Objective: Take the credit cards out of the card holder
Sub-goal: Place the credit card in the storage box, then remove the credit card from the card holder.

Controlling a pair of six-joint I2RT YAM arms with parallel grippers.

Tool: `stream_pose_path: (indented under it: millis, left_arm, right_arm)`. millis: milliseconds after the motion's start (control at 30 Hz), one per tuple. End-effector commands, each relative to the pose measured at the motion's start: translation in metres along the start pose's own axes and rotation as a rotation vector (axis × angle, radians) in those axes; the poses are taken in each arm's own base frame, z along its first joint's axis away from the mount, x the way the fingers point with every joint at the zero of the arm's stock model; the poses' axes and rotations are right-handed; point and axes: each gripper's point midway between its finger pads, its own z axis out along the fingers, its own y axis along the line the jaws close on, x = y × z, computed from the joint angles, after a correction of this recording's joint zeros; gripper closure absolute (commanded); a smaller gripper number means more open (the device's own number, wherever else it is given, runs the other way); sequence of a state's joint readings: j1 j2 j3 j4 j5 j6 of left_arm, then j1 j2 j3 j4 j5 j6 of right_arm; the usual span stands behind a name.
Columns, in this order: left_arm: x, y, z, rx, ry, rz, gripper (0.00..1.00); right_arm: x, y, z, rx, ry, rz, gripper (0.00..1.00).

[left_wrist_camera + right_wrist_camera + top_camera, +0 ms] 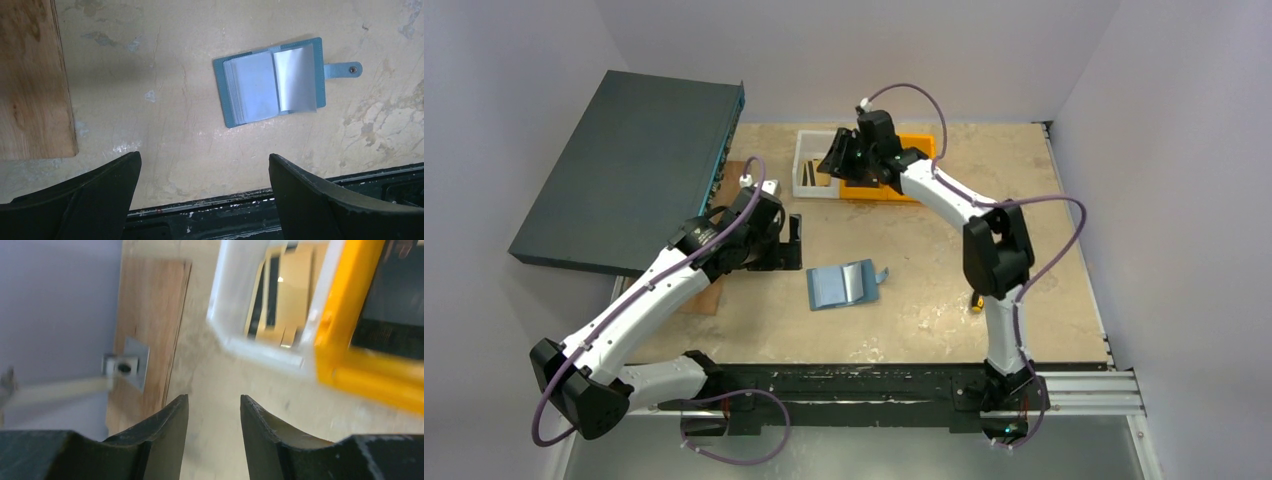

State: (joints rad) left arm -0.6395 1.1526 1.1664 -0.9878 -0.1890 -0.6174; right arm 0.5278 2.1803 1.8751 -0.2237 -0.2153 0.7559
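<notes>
Left wrist view: card holder lies spread flat on worktop, with teal cover, pale-blue sleeves and a stud tab sticking out one side. Left claw wide apart, empty, near it. Right claw fingers slightly apart, empty, by white tray holding gold-tan cards.

A pale, stained table carried everything. At its far left corner a large dark teal flat box lay at an angle, overhanging the table's left edge. A wooden board lay flat just beside it, partly under the box, with a small grey metal plate at its edge. Near the far edge a white tray stood touching an orange tray on its right. A tiny yellow thing lay towards the right.
</notes>
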Motion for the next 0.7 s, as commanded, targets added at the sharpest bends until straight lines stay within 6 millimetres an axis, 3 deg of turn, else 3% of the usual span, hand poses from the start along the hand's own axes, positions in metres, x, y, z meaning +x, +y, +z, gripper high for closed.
stream_pose_path:
  millis: [0, 200, 367, 533, 667]
  left_arm:
    - [-0.015, 0.008, -0.006, -0.021, -0.074, -0.046, 0.0]
    - [-0.018, 0.01, -0.007, -0.018, -0.086, -0.055, 0.0]
    - [-0.014, 0.011, -0.007, -0.019, -0.079, -0.051, 0.0]
    - [-0.01, 0.013, -0.005, -0.02, -0.072, -0.055, 0.0]
    - [-0.004, 0.014, 0.0, -0.027, -0.051, -0.058, 0.0]
  right_arm:
    - [0.048, 0.042, -0.053, -0.008, 0.014, -0.141, 0.57]
    - [0.123, 0.023, -0.09, 0.057, 0.088, -0.178, 0.57]
    - [0.175, 0.003, -0.106, 0.166, 0.135, -0.252, 0.56]
    - [0.203, -0.018, -0.11, 0.248, 0.151, -0.297, 0.56]
    - [0.215, -0.022, -0.109, 0.283, 0.167, -0.34, 0.56]
